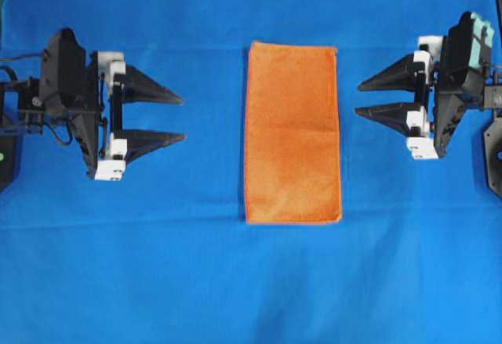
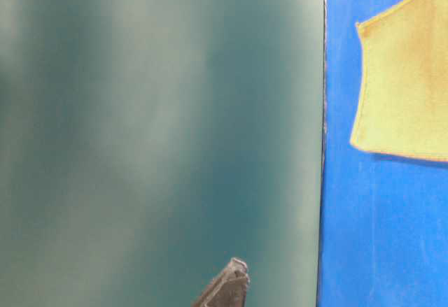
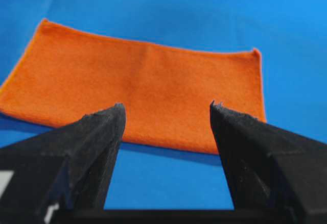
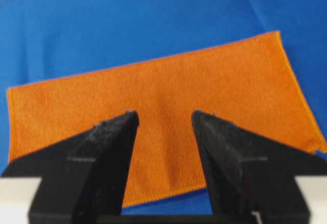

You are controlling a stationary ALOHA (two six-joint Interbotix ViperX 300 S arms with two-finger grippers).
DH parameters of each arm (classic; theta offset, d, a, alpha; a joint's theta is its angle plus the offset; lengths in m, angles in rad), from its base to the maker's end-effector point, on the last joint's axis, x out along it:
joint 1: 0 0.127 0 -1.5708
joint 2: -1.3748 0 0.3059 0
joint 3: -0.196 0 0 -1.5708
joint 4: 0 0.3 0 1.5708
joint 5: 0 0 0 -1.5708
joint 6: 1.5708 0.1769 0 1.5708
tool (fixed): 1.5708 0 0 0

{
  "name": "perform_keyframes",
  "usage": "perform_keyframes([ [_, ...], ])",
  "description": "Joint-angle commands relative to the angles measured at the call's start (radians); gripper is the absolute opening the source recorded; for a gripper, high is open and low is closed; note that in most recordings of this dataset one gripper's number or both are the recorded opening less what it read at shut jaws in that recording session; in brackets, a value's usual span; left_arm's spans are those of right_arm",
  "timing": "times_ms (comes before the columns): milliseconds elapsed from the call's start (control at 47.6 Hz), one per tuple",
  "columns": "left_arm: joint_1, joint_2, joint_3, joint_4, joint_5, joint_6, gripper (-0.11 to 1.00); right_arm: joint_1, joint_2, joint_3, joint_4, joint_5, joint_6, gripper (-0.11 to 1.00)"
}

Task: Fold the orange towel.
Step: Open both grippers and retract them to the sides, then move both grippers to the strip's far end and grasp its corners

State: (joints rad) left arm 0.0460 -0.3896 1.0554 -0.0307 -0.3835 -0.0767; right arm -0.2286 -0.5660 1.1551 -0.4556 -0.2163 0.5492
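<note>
Orange towel (image 1: 292, 132) lies flat on the blue cloth (image 1: 235, 281) covering the counter, folded into a tall narrow rectangle, between both hands and nearer the right one. Left hand (image 1: 182, 117) has jaws spread wide, holding nothing, tips aimed at the towel. Right hand (image 1: 358, 99) likewise wide and empty. Overhead view alone shows both hands at once. Wrist views add the weave and stitched hem, towel just ahead of the fingertips (image 3: 116, 113). Table-level view is mostly a blurred green surface (image 2: 161, 139); the towel corner there looks yellowish.
</note>
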Motion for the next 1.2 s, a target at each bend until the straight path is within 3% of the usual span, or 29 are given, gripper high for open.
perform_keyframes([
  [0, 0.003, -0.002, -0.018, 0.002, -0.011, -0.002, 0.61, 0.000, -0.003, -0.009, 0.003, -0.012, -0.002, 0.53],
  [336, 0.009, 0.043, -0.060, 0.002, -0.011, 0.000, 0.61, -0.014, -0.002, -0.017, 0.003, -0.009, -0.003, 0.54],
  [525, 0.075, 0.133, -0.143, 0.002, -0.006, 0.005, 0.68, -0.115, 0.043, -0.043, 0.003, 0.003, -0.003, 0.60],
  [652, 0.141, 0.218, -0.201, 0.002, 0.002, 0.005, 0.79, -0.201, 0.117, -0.069, 0.003, 0.028, -0.003, 0.64],
  [820, 0.212, 0.370, -0.295, 0.002, 0.002, 0.005, 0.90, -0.258, 0.247, -0.121, 0.003, 0.037, -0.008, 0.65],
  [1177, 0.301, 0.653, -0.454, 0.002, 0.000, 0.003, 0.91, -0.311, 0.558, -0.245, 0.000, 0.032, -0.015, 0.66],
])
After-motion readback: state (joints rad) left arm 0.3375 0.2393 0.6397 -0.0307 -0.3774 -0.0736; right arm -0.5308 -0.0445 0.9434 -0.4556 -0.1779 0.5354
